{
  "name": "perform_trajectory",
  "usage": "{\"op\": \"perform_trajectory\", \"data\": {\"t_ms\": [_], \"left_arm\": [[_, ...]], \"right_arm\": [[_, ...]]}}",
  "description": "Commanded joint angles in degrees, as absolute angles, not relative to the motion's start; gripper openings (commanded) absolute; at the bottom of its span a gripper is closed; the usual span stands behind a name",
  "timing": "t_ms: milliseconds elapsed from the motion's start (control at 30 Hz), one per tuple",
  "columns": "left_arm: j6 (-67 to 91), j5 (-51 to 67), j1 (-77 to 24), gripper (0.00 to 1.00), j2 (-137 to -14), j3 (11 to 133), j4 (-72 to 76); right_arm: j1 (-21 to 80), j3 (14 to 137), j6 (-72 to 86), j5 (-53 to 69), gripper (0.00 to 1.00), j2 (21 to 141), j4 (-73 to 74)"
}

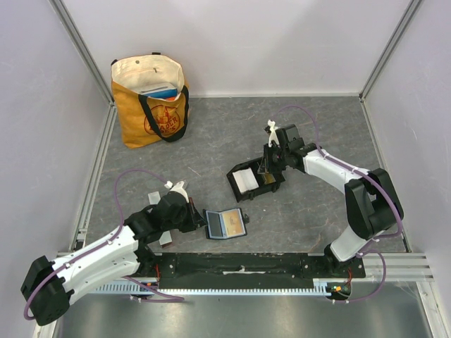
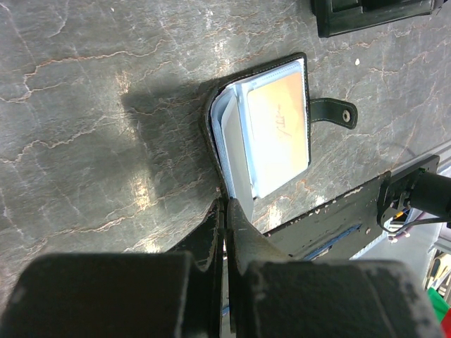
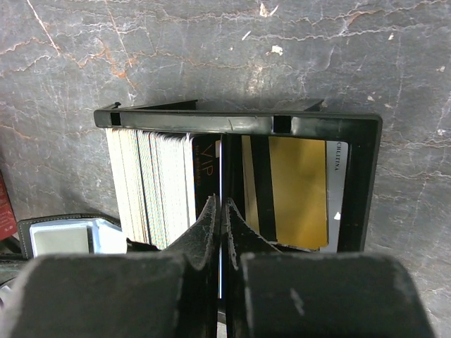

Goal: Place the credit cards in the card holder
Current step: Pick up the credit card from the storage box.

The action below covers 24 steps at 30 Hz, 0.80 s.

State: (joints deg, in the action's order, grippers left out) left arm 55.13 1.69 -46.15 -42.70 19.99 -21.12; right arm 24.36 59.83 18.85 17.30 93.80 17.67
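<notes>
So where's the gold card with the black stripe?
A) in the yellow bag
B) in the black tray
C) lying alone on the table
B: the gold card lies in one compartment of the black tray, beside a stack of cards in the other.

Grey marbled tabletop (pale walls)

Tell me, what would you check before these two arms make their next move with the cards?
1. Right gripper closed: ok.
2. Card pinched in it: cannot tell; only a thin pale edge shows.
3. Black two-compartment plastic card holder has cards in both compartments: ok.
4. Left gripper closed at the open black folding wallet corner: ok.
5. Wallet emptied: not ok; an orange-gold plastic card lies inside.
</notes>
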Motion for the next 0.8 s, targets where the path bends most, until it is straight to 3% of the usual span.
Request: {"op": "perform_trajectory", "data": {"t_ms": [0,233,467,767], "left_arm": [[56.5,2.9,-46.2,0.02,-42.3,21.1,-20.9],[56.6,2.9,-46.1,0.02,-42.3,20.8,-20.8],[56.1,3.3,-46.3,0.02,-41.5,20.2,-20.4],[54.4,5.4,-46.2,0.02,-41.3,19.5,-19.5]], "right_arm": [[24.6,61.5,18.8,18.3,0.01,91.5,18.0],[24.6,62.6,17.2,5.6,0.00,82.5,20.6],[24.9,64.2,14.9,1.7,0.00,72.0,32.7],[35.4,43.2,29.5,-3.2,0.00,52.5,37.1]]}}
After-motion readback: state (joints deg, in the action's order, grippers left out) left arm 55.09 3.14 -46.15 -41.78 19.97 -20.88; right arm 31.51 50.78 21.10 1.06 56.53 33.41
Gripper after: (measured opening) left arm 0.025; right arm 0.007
